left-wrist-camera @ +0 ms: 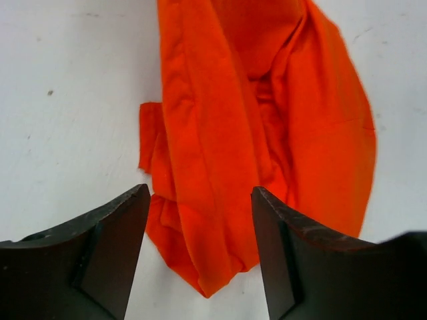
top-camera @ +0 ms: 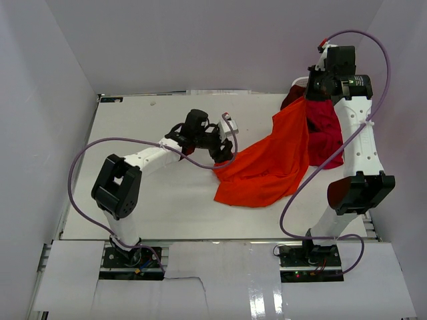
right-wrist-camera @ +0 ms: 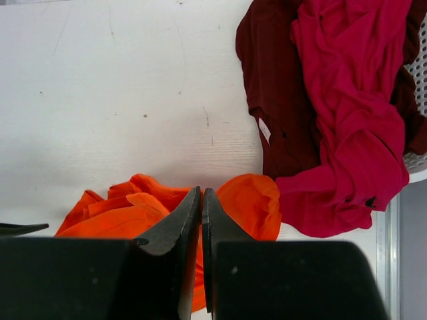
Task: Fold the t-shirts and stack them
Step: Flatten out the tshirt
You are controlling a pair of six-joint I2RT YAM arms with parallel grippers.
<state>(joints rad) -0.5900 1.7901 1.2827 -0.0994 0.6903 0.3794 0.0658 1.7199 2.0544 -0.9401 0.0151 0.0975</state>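
Two grippers are stretching out the bright orange soft cloth t-shirt [top-camera: 267, 163] for folding: the right gripper [right-wrist-camera: 201, 192] is clamping its top end aloft, the left gripper [left-wrist-camera: 200, 193] (jaws wide) is straddling its low end.

Open left, crowded right.
Bare table [top-camera: 133, 120] lies left of the draped orange t-shirt [top-camera: 267, 167]; crimson and maroon t-shirts [top-camera: 325, 130] fill the far right corner.

A white table [top-camera: 153, 200] with a few small dark specks [right-wrist-camera: 145, 115] stands inside plain white walls [top-camera: 200, 40]. At its far right corner sits a white plastic laundry basket [right-wrist-camera: 419, 60], only its perforated wall and rim showing.
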